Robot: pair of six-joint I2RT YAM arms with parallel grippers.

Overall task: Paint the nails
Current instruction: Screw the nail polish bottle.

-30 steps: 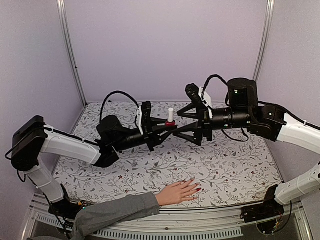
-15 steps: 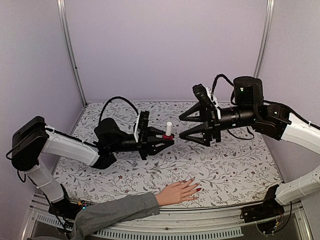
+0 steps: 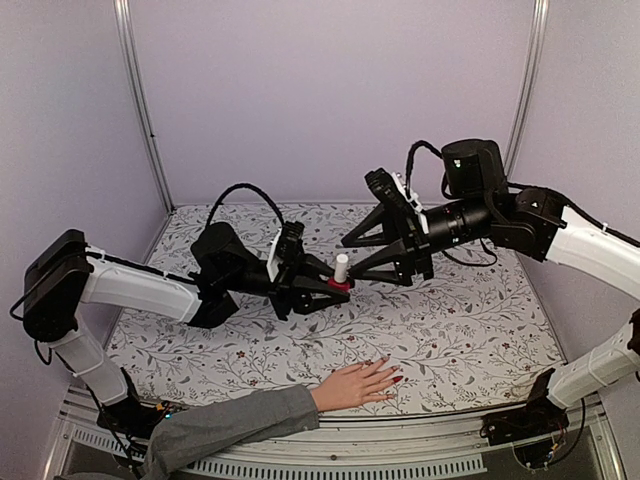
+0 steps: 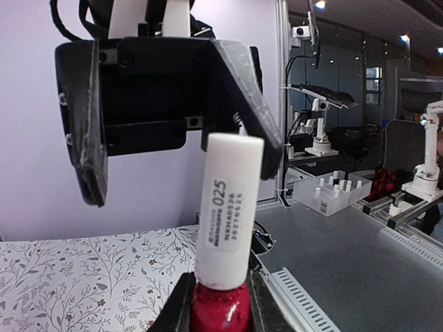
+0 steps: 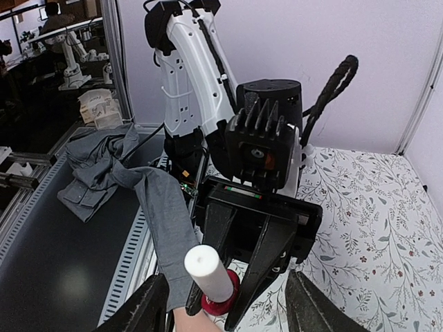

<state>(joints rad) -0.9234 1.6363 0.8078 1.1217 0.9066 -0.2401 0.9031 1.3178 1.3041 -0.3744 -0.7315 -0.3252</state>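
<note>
gripping the small red bottle [image 3: 341, 273] by its glass body, the left hand [image 3: 335, 287] has its jaws closed tight on either side of it, above the middle of the floral worktop [image 3: 450, 330]. the bottle is sealed with its tall white cap [image 4: 228, 207], which carries a printed label reading 025; how much polish it holds cannot be told through the red glass. it stands cap-up, with its long axis close to vertical. in the left wrist view the top leans slightly right. the right hand [image 3: 347, 262] faces it from the other side with its jaws spread wide, one finger above the cap and the tip of the other level with it, just to its right, in the top view, and it has hold of nothing. in the right wrist view its fingers [image 5: 149, 308] sit well clear of the cap on both sides. in the left wrist view one finger passes behind the cap, and whether they touch cannot be told. the nails [image 3: 395, 377] are well apart from both hands, at the near edge of the worktop, on pale flesh-coloured fingers [image 3: 372, 378] that lie flat, palm down. a grey sleeve [image 3: 230, 425] trails off to the left along that edge. the long axis of the fingers runs left to right, and the nails point towards the right side of the worktop. at least two nails show dark glossy red; the others are too small to tell.
</note>
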